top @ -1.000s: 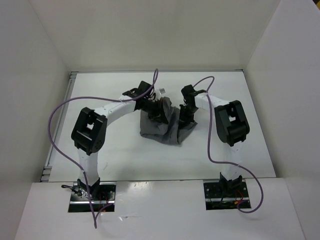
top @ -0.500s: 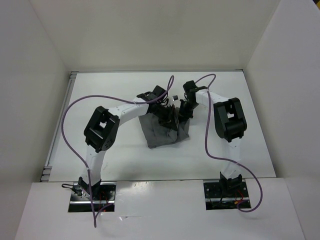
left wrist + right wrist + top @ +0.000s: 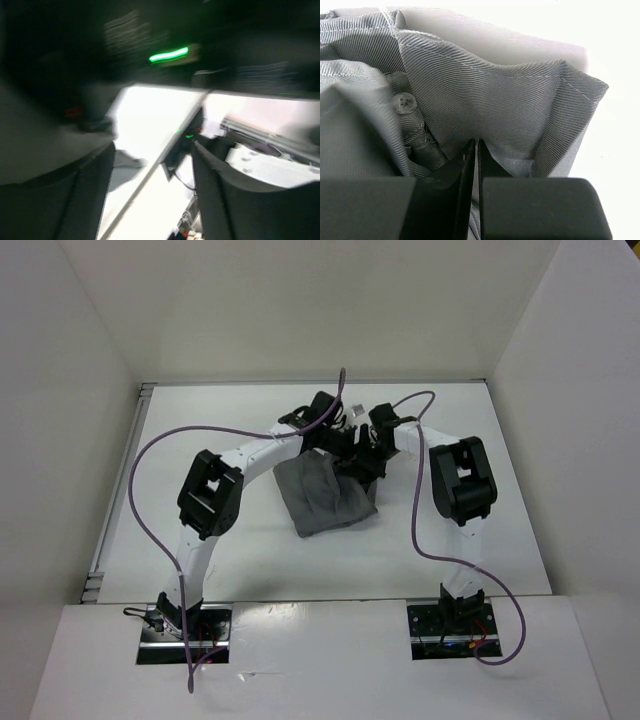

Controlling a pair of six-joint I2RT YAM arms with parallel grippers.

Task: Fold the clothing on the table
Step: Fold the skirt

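On the white table (image 3: 200, 440), mid-field: one grey pleated skirt (image 3: 322, 498), bunched, lying between my two arms. My right claw (image 3: 471, 146): fingers together, clamped on a fold of the skirt near its stitched edge, a grey button (image 3: 403, 102) close by. My left claw (image 3: 152, 150): fingers apart, nothing between them, near the skirt's far edge; its own view blurred

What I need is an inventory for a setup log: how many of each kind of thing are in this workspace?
Grey clothing: 1
Robot arms: 2, the left arm and the right arm
Purple cables: 2, the left cable and the right cable
White table: 1
Total: 6
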